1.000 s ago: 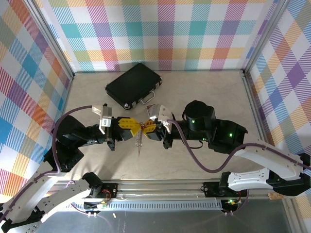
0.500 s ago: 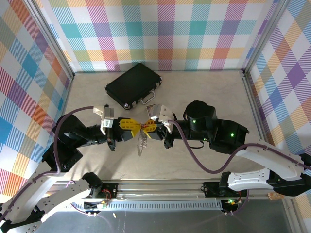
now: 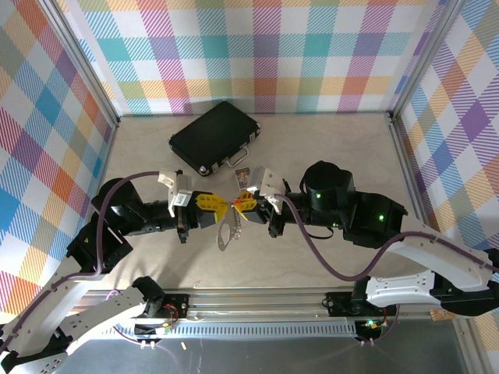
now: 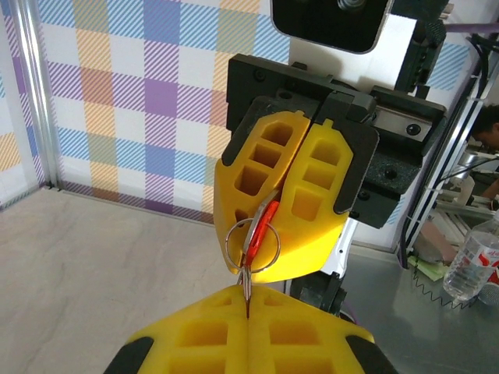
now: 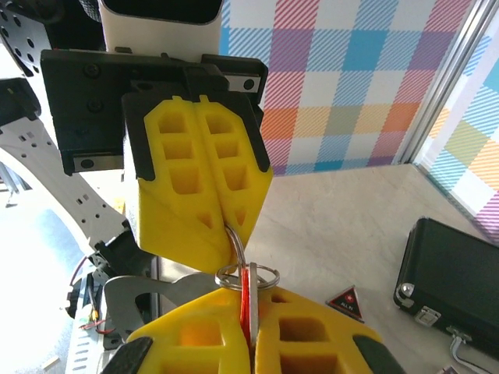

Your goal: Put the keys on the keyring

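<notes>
Now we see the left tool (image 3: 221, 207) clamped on the thin silver-grey metal keyring (image 3: 224, 235); the right tool (image 3: 240, 205), clamped on the tiny red oblong key (image 5: 250, 300), faces it, key seemingly touching the wire.

Black case (image 3: 214, 138) lies flat on the beige bench (image 3: 343, 148), far middle, turned at an angle. It has a silver handle and latches on its near-right edge, and its lid is closed. The right wrist view catches a corner of the case (image 5: 456, 276) with a silver corner cap and latch. A dark red flat triangle (image 5: 345, 302) with a white mark lies on the bench near that corner, not touching it. Plaid walls (image 3: 257, 54) in pastel checks stand on three sides, held by aluminium posts (image 3: 90, 66). An aluminium rail (image 3: 257, 300) runs along the near edge. In the left wrist view a clear plastic bottle (image 4: 477, 265) with a red label stands beyond the enclosure, low right.
</notes>
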